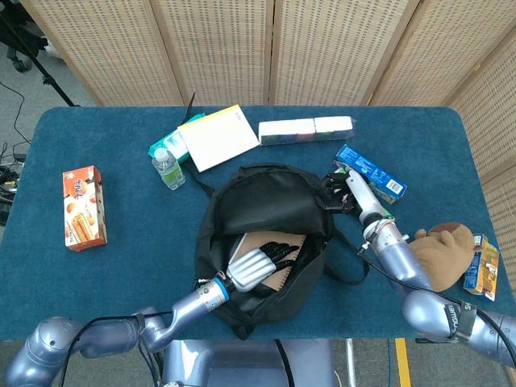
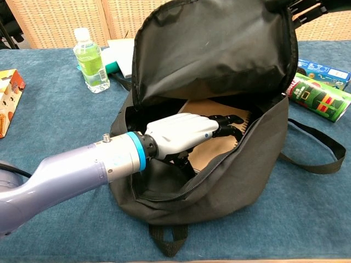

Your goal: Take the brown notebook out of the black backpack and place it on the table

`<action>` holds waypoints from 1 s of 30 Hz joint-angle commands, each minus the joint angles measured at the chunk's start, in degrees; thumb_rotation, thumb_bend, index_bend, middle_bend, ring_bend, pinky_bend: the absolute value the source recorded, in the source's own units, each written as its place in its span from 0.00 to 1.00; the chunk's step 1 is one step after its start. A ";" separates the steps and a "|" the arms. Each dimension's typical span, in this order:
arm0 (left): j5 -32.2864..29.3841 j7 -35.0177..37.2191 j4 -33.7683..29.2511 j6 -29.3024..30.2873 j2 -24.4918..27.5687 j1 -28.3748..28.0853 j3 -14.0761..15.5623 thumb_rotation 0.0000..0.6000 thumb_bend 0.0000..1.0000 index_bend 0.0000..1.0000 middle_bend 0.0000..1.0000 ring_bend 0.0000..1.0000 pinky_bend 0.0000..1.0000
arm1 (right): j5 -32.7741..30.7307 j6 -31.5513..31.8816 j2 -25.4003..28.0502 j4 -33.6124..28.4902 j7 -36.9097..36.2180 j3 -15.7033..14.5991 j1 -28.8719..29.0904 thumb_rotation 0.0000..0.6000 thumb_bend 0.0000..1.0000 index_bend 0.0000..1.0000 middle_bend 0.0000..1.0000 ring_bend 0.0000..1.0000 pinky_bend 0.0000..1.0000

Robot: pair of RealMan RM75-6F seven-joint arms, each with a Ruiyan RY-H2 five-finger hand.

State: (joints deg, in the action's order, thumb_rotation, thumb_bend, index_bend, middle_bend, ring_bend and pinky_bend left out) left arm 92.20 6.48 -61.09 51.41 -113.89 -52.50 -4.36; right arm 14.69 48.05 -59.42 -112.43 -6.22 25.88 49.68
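The black backpack (image 1: 258, 201) (image 2: 219, 60) lies open in the middle of the blue table, its mouth toward me. Inside it lies the brown spiral notebook (image 1: 260, 241) (image 2: 211, 153), partly covered. My left hand (image 1: 256, 266) (image 2: 184, 131) reaches into the opening, and its dark fingers (image 2: 227, 121) lie stretched across the notebook's cover. Whether the thumb is under the notebook is hidden. My right hand (image 1: 340, 192) (image 2: 307, 4) grips the top edge of the backpack's flap and holds it up.
A water bottle (image 1: 168, 169) (image 2: 89, 57), a yellow-edged white pad (image 1: 218, 137) and a white pack (image 1: 306, 130) lie behind the bag. An orange snack box (image 1: 84, 207) sits at the left. A blue box (image 1: 371, 173), a green can (image 2: 318, 97) and a plush toy (image 1: 439, 254) are at the right.
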 commanded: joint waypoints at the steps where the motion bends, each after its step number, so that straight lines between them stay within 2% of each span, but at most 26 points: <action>1: -0.21 -0.03 0.43 -0.02 -0.32 -0.21 -0.02 1.00 0.21 0.22 0.01 0.07 0.13 | 0.07 -0.04 0.26 -0.10 -0.19 0.03 -0.06 1.00 0.72 0.69 0.66 0.42 0.42; 14: -2.05 -0.74 5.76 -1.89 -3.48 -2.38 -1.10 1.00 0.21 0.22 0.01 0.07 0.13 | 0.63 -1.16 1.10 0.36 -1.47 -0.48 -0.24 1.00 0.74 0.69 0.66 0.42 0.42; 17: -2.23 -0.71 6.75 -2.26 -4.08 -2.92 -1.34 1.00 0.25 0.22 0.01 0.07 0.13 | 0.70 -1.43 1.14 0.66 -1.68 -0.64 -0.29 1.00 0.75 0.69 0.66 0.42 0.42; 20: -2.52 -0.71 7.61 -3.24 -4.59 -3.77 -1.59 1.00 0.36 0.22 0.01 0.07 0.13 | 0.82 -1.87 1.19 1.27 -2.04 -0.92 -0.48 1.00 0.75 0.69 0.66 0.42 0.42; 24: -2.73 -0.31 8.34 -3.64 -4.86 -4.39 -1.68 1.00 0.58 0.22 0.01 0.07 0.13 | 1.29 -2.50 1.45 1.72 -2.80 -0.93 -0.83 1.00 0.74 0.69 0.66 0.42 0.42; 27: -2.82 -0.31 8.81 -3.47 -5.12 -4.63 -1.81 1.00 0.66 0.22 0.01 0.07 0.13 | 1.58 -2.74 1.63 1.84 -3.09 -0.99 -0.98 1.00 0.74 0.69 0.66 0.42 0.42; 30: -2.80 -0.48 9.28 -2.99 -5.29 -4.87 -1.91 1.00 0.69 0.22 0.01 0.07 0.13 | 1.86 -2.88 1.98 1.89 -3.47 -1.04 -1.19 1.00 0.74 0.69 0.66 0.42 0.42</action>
State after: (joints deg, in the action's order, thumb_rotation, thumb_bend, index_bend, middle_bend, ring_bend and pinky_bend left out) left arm 89.42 6.05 -51.92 48.36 -119.13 -57.31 -6.25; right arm 16.51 45.20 -57.49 -110.56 -9.61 24.83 48.54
